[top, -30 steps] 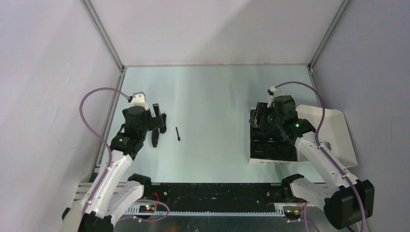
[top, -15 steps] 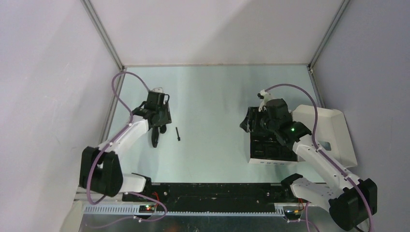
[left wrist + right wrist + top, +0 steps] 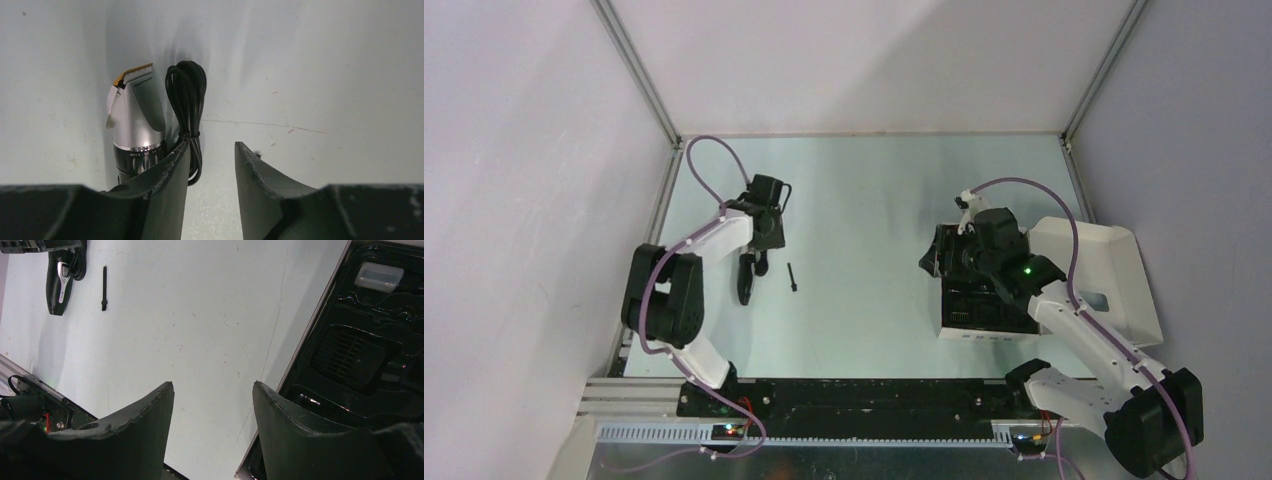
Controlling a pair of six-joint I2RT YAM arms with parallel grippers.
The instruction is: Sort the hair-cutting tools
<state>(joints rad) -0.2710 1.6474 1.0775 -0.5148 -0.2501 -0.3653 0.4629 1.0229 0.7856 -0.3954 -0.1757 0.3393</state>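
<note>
Left gripper [image 3: 212,145]: jaws part-open, nothing held, table and the black cord's lower end between the fingers. Elongated black clipper body with silvery tip [image 3: 135,125]: flat on the table at ten o'clock of that gap in the wrist view, outside the jaws; long axis six-to-twelve, blade at twelve, coiled black cord [image 3: 187,90] alongside. Right gripper [image 3: 214,386]: open, empty, well apart over the flat white box with black insert [image 3: 969,333], so the left arm is nearer.

Black clipper [image 3: 135,125] w/ silver tip lying flat, coiled cord [image 3: 187,100] alongside, thin brush [image 3: 793,277] near.
</note>
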